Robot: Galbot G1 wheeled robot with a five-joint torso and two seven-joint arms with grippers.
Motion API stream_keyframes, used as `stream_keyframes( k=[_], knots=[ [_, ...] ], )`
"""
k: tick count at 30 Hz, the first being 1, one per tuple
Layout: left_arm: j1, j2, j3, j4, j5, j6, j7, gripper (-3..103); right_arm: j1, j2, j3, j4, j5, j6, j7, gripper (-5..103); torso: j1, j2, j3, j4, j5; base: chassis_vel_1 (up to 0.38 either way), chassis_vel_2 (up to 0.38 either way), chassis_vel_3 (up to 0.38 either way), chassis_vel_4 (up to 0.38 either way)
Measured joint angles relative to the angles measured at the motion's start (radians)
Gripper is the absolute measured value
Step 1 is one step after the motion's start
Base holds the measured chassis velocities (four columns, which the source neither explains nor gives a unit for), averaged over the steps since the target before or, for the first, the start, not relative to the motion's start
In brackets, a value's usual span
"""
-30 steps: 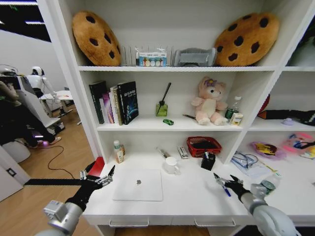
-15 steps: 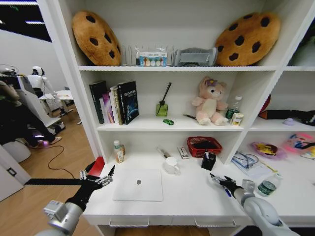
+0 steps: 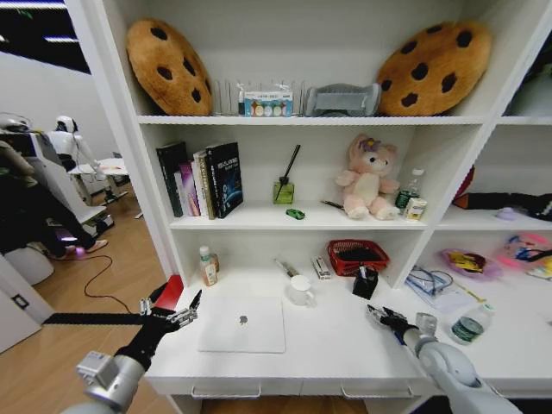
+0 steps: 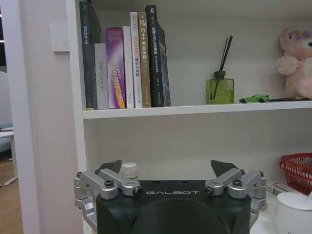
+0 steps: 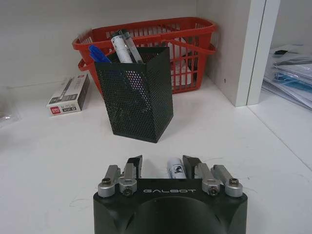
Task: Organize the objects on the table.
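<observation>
The pen (image 5: 176,168) is a thin round stick w/ a white end and a bit of black print too small to read. It lies flat on the table (image 3: 336,345), right between the fingers of the right gripper (image 5: 163,165). Its long way runs from the gripper out toward the black cup. In the head view a bit of blue (image 3: 398,338) shows at that gripper. The right gripper's fingers are spread w/ a gap on each side of the pen, not pinching it. "GALBOT" is written on the gripper's black body.

Just ahead of the right gripper stands a black metal mesh pen cup (image 5: 135,95), boxy w/ sharp corners, full of tiny holes. A blue pen (image 5: 99,53) and a white tube stick out of its top. Behind the cup sits a red plastic basket (image 5: 187,46) w/ slats. Off to one side of the cup lies a small flat box (image 5: 68,93) w/ black, white and red print, too small to read.

The laptop (image 3: 243,323) is flat, shut, silver-white, w/ a small dark logo mid-lid. It lies near the left gripper (image 3: 168,312), toward the table's middle. The left gripper hangs at the table's left edge, fingers spread wide, holding nothing. A white mug (image 3: 300,289) stands just past the laptop. Up on a shelf past the left gripper stand books (image 4: 124,63), spines out, and a green glass bottle w/ dark reeds (image 4: 220,87).
</observation>
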Motion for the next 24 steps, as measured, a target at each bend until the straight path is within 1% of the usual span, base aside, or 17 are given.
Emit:
stream_keyframes(
  k=[1,3,4,7,8,10,11,18,19,20,22,23,24],
  knots=[
    [0.000,0.000,0.000,0.000,0.000,0.000,0.000,100,0.000,0.000,0.000,0.000,0.000,0.000,0.000,52,0.000,0.000,0.000,0.0000,0.0000,0.000,0.000,0.000,0.000],
    [0.000,0.000,0.000,0.000,0.000,0.000,0.000,100,-0.007,-0.003,0.000,0.002,-0.001,0.001,-0.002,41,0.000,0.000,0.000,0.0001,-0.0001,0.000,0.000,0.000,0.000],
    [0.000,0.000,0.000,0.000,0.000,0.000,0.000,100,-0.007,-0.003,0.000,0.002,-0.001,0.001,-0.002,41,0.000,0.000,0.000,0.0001,-0.0001,0.000,0.000,0.000,0.000],
    [0.000,0.000,0.000,0.000,0.000,0.000,0.000,100,-0.031,0.003,0.017,0.022,-0.002,0.005,-0.001,25,0.000,0.000,0.000,0.0001,0.0003,0.000,0.000,0.000,0.000],
    [0.000,0.000,0.000,0.000,0.000,0.000,0.000,100,-0.031,0.003,0.017,0.022,-0.002,0.005,-0.001,25,0.000,0.000,0.000,0.0001,0.0003,0.000,0.000,0.000,0.000],
    [0.000,0.000,0.000,0.000,0.000,0.000,0.000,100,-0.041,0.007,0.026,0.029,-0.003,0.012,0.002,14,0.000,0.000,0.000,0.0001,0.0005,0.000,0.000,0.000,0.000],
    [0.000,0.000,0.000,0.000,0.000,0.000,0.000,100,-0.044,0.008,0.030,0.034,-0.003,0.014,0.003,13,0.000,0.000,0.000,0.0001,0.0005,0.000,0.000,0.000,0.000],
    [0.000,0.000,0.000,0.000,0.000,0.000,0.000,100,-0.053,0.011,0.056,0.060,0.014,0.015,0.006,13,0.000,0.000,0.000,0.0001,0.0003,0.000,0.000,0.000,0.000],
    [0.000,0.000,0.000,0.000,0.000,0.000,0.000,100,-0.053,0.011,0.062,0.069,0.019,0.015,0.008,9,0.000,0.000,0.000,0.0001,0.0002,0.000,0.000,0.000,0.000],
    [0.000,0.000,0.000,0.000,0.000,0.000,0.000,100,-0.053,0.011,0.062,0.069,0.019,0.015,0.008,9,0.000,0.000,0.000,0.0001,0.0002,0.000,0.000,0.000,0.000],
    [0.000,0.000,0.000,0.000,0.000,0.000,0.000,100,-0.054,0.011,0.072,0.084,0.023,0.027,0.010,2,0.000,0.000,0.000,0.0001,0.0002,0.000,0.000,0.000,0.000],
    [0.000,0.000,0.000,0.000,0.000,0.000,0.000,100,-0.052,0.010,0.075,0.090,0.020,0.045,0.013,1,0.000,0.000,0.000,0.0000,0.0002,0.000,0.000,0.000,0.000],
    [0.000,0.000,0.000,0.000,0.000,0.000,0.000,100,-0.052,0.010,0.075,0.090,0.020,0.045,0.013,1,0.000,0.000,0.000,0.0000,0.0002,0.000,0.000,0.000,0.000]
  ],
)
